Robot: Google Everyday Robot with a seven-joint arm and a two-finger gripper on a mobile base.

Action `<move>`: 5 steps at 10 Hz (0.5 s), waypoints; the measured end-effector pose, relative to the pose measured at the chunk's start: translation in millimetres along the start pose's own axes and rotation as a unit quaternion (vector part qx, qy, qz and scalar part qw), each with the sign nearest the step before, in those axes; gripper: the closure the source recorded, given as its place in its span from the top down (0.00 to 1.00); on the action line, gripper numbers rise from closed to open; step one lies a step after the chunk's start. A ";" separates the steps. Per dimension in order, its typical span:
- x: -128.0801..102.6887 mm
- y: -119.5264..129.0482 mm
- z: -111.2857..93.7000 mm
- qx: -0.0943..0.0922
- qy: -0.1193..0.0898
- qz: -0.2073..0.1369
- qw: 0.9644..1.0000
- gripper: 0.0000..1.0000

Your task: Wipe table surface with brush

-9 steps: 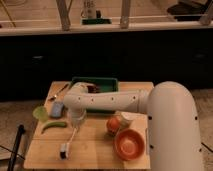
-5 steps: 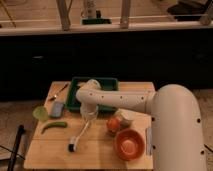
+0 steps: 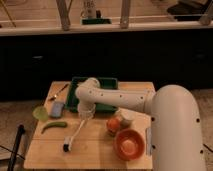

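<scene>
**Claw has the brush, head down on the worktop**

The white arm (image 3: pixel 122 100) reaches in from the right, bends over the front of the green tray (image 3: pixel 112 80), and the claw (image 3: pixel 85 115) points down just in front of that tray, left of centre. It is clamped on the top end of the brush (image 3: pixel 75 135). The thin white handle slants down and to the left from the claw, and the small blocky head touches the worktop (image 3: pixel 95 155) near the front left.

Left of the claw lies a blue block (image 3: pixel 56 108), with a pale green disc (image 3: pixel 40 113) beside it and a green pod (image 3: pixel 53 126) just in front. A spoon (image 3: pixel 60 92) lies near the back left corner, beside the tray. On the right, an orange ball (image 3: pixel 113 125) sits against a pale cup (image 3: pixel 124 117), and an orange bowl (image 3: pixel 120 147) stands in front of them, well apart from the brush head.
</scene>
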 end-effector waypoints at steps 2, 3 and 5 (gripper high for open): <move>-43.0 -19.1 4.8 0.006 -0.020 -0.046 0.999 0.00; -62.6 -18.9 8.3 0.003 -0.027 -0.067 0.997 0.00; -88.1 -12.5 15.1 -0.008 -0.036 -0.091 0.995 0.00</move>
